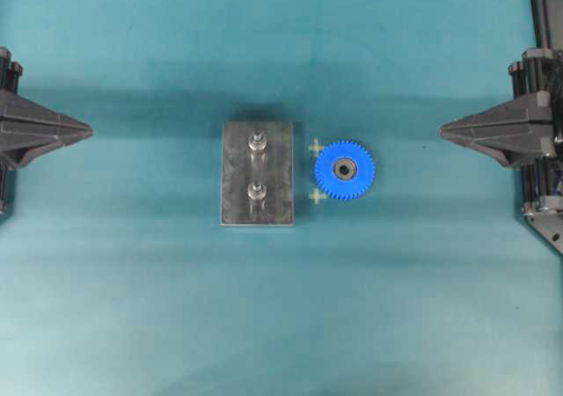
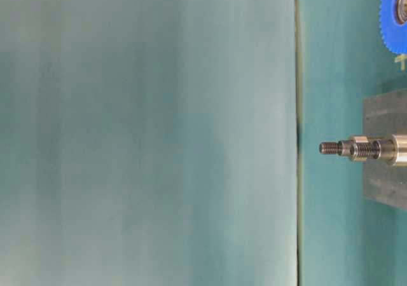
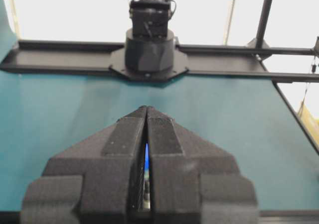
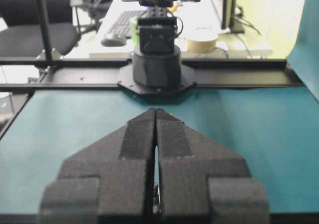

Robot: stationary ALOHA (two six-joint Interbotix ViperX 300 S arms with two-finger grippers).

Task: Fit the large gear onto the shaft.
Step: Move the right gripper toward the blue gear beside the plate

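Both the left gripper [image 1: 88, 132] and right gripper [image 1: 442, 132] pinched closed, seemingly empty; large gear [image 1: 344, 170] beside plate [image 1: 278, 172]

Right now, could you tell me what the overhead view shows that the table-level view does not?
Only the overhead view shows both arms: the left gripper and the right gripper, each shut and far from the parts. It also shows the whole grey plate, the two pegs as separate, and the full large gear lying flat beside the plate.

Only the table-level view shows the pegs side-on, with threaded tips and wider collars.

Both show the gear off the plate, on the teal mat.
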